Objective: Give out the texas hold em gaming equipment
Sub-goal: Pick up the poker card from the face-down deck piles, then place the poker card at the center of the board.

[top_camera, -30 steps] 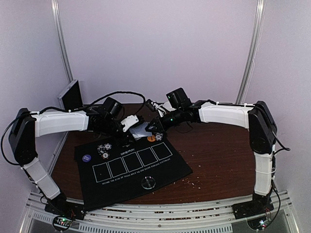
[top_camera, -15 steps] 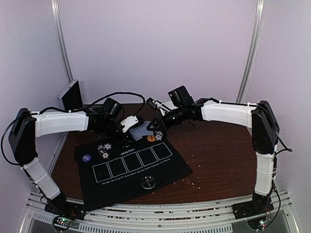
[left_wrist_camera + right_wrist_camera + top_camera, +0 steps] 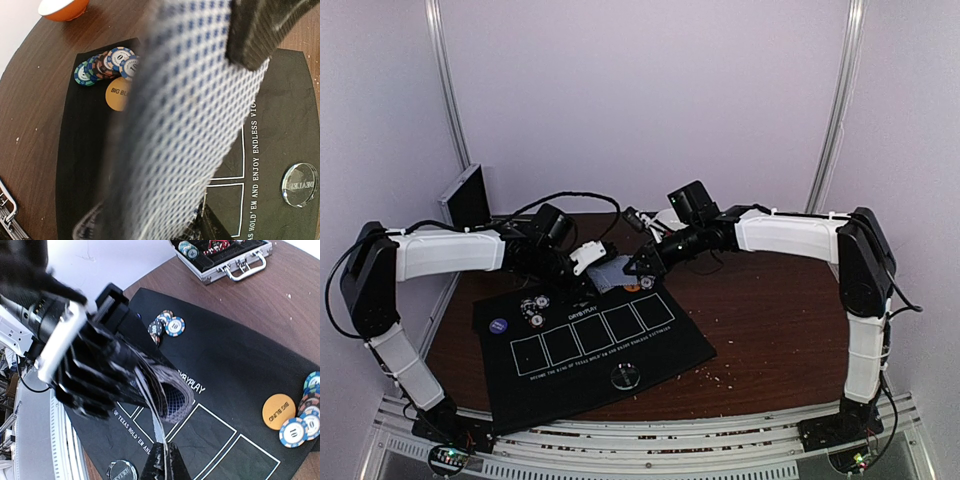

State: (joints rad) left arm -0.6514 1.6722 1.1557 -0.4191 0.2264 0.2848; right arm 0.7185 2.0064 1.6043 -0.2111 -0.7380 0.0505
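The deck [image 3: 175,402] of grey-blue-backed cards hangs mid-frame in the top view, just above the upper edge of the mat [image 3: 650,345]. The left gripper [image 3: 120,375] is clamped on it and offers its edge sideways. At the bottom centre of its own view, the right gripper [image 3: 165,462] is pinched together on 1 card [image 3: 150,410], probably to peel it off for dealing. Chips [image 3: 167,326] and the orange disc [image 3: 278,411] already lie on the mat.

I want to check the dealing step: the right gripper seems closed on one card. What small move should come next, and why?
Probably draw the right gripper slowly away from the left gripper, so the single card slides out of the deck. Its jaws are shut on that card's edge, the left gripper clamps the rest, and the mat has boxes that hold no card.
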